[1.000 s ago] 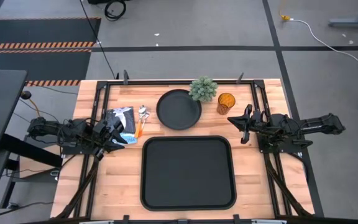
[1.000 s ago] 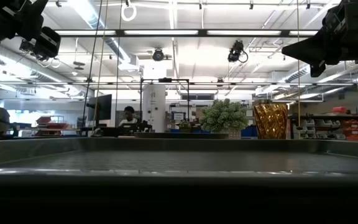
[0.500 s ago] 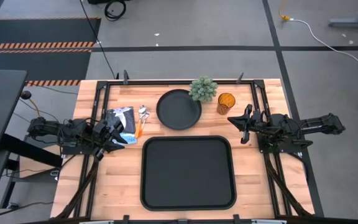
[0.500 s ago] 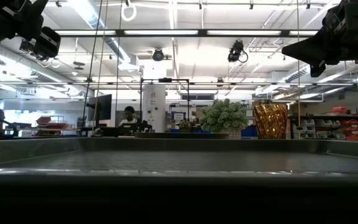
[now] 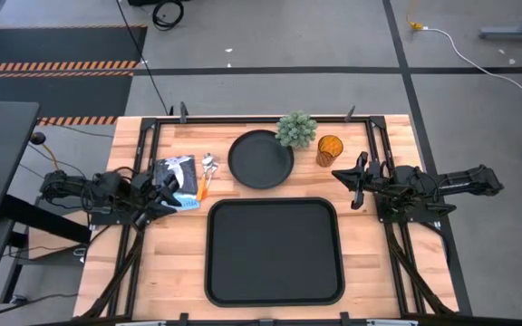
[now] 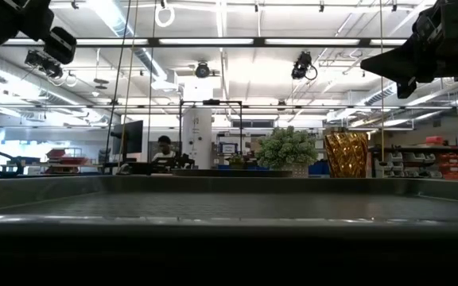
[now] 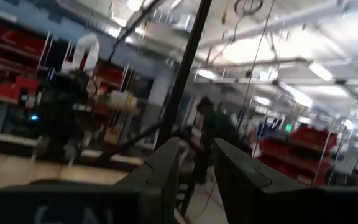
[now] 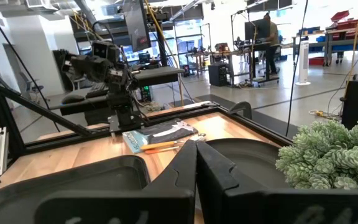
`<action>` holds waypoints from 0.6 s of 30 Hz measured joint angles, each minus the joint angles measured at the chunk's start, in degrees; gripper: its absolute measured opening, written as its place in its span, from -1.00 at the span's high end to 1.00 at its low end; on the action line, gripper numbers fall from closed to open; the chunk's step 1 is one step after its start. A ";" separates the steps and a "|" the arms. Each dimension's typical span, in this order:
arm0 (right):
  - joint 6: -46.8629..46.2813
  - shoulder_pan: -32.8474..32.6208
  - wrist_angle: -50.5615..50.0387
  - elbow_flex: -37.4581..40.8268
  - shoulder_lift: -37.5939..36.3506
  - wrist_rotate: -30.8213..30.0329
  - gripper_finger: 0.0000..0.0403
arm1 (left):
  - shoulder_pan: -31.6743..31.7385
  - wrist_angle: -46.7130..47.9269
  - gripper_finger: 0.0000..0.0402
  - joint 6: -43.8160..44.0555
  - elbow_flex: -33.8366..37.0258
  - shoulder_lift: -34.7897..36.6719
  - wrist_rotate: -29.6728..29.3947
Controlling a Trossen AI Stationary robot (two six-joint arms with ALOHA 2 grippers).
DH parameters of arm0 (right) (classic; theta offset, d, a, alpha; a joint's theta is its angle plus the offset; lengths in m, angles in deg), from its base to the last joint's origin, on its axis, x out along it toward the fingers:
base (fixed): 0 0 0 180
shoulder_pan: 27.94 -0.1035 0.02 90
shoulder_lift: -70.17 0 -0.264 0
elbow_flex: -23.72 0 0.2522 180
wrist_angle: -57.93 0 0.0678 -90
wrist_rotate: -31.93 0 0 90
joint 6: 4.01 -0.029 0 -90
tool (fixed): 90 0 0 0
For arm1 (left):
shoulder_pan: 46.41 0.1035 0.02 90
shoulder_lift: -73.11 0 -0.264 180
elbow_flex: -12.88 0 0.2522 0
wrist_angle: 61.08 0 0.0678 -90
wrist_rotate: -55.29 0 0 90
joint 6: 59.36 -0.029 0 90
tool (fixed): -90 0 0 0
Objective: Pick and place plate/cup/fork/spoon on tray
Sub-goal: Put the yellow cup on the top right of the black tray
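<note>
The round black plate (image 5: 261, 159) rests flat on the table's far middle. The amber cup (image 5: 330, 149) stands upright to its right and also shows in the low view (image 6: 346, 153). The fork and the spoon (image 5: 206, 174) lie side by side left of the plate, orange handles toward the near edge; I cannot tell which is which. The black tray (image 5: 275, 251) lies at the near middle. My left gripper (image 5: 172, 196) hovers left of the cutlery, its fingers (image 7: 166, 168) a little apart and empty. My right gripper (image 5: 337, 176) hovers just near of the cup, shut and empty (image 8: 196, 149).
A small green plant (image 5: 296, 129) stands between the plate and the cup. A blue-and-white packet (image 5: 178, 174) lies left of the cutlery, partly under my left gripper. A black frame runs along the table's edges. People show in the room behind.
My left gripper has risen a little and turned, moving slightly toward the cutlery. Nothing on the table has moved.
</note>
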 joint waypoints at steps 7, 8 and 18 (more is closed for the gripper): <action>0.00 0.00 0.00 0.00 0.02 0.02 0.96 | -0.05 0.01 0.48 6.83 0.00 -0.02 1.47; 0.00 -0.02 0.00 0.00 0.02 0.02 0.96 | -0.06 0.01 0.48 6.62 0.01 -0.02 1.79; 0.02 0.00 0.00 0.00 0.00 0.02 0.96 | -0.06 1.92 0.48 3.60 0.02 -0.02 1.73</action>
